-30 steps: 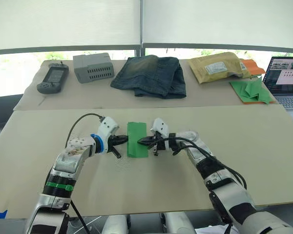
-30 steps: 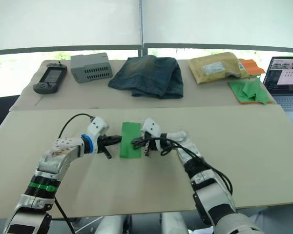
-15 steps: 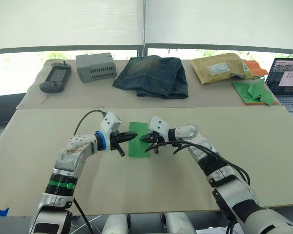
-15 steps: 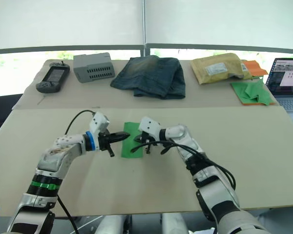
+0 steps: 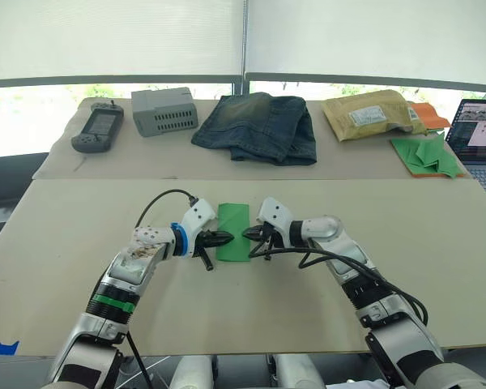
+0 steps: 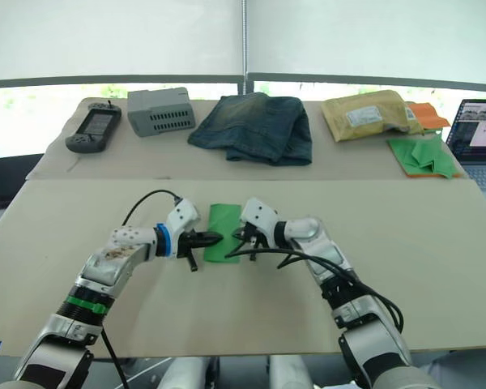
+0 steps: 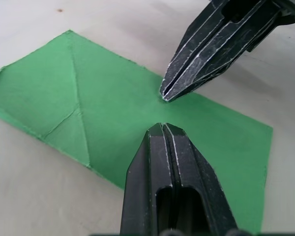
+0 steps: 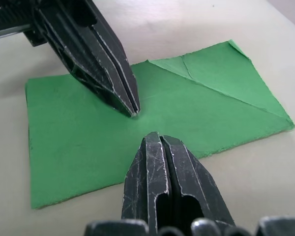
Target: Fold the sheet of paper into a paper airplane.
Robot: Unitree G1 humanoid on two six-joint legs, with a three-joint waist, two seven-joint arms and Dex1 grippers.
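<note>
The sheet of paper (image 5: pixel 232 231) lies flat on the near table as a narrow bright green rectangle. Diagonal creases (image 8: pixel 221 93) cross its far end. My left gripper (image 5: pixel 227 239) comes in from the left, shut, its tip resting on the paper near the middle. My right gripper (image 5: pixel 247 234) comes in from the right, also shut, tip down on the paper. The two tips face each other a short gap apart, as the left wrist view shows: my own left gripper (image 7: pixel 162 127) and the right gripper (image 7: pixel 166 96) opposite it.
On the far table lie a handheld device (image 5: pixel 97 128), a grey box (image 5: pixel 164 111), folded jeans (image 5: pixel 255 127), a yellow-brown padded envelope (image 5: pixel 368 113) and a heap of green paper pieces (image 5: pixel 425 154). A laptop (image 5: pixel 479 134) stands at the far right.
The left gripper tip has come in from the paper's left edge onto its middle; the right tip has drawn back from the middle toward the right edge. The head views have shifted slightly.
</note>
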